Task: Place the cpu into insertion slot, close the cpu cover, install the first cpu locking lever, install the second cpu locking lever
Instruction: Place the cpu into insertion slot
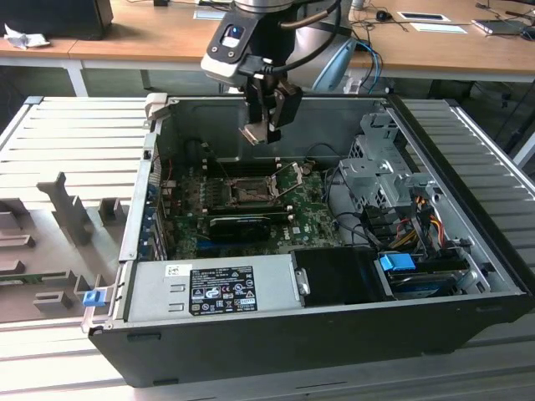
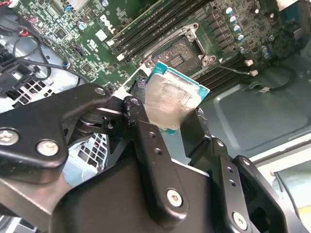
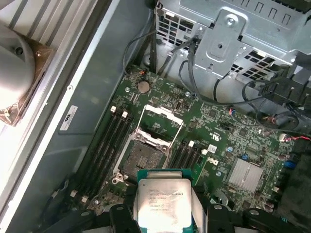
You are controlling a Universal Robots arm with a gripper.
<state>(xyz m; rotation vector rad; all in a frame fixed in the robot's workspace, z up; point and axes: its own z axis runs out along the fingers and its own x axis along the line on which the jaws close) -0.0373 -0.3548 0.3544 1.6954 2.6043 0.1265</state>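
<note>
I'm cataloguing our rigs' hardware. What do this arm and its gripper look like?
The gripper is matte black, built of chunky jointed links fastened with silver screws. In the exterior view the arm is silver-grey, with a black, pale-edged block bearing a blue spot, and a black cable looping beside it.

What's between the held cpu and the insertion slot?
Nothing in the first wrist view: only open air separates the cpu from the insertion slot; the cpu cover stands raised beyond it.

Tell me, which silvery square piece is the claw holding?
The cpu, pinched in the gripper above the motherboard; the finned heatsink and cpu cover sit on it.
</note>
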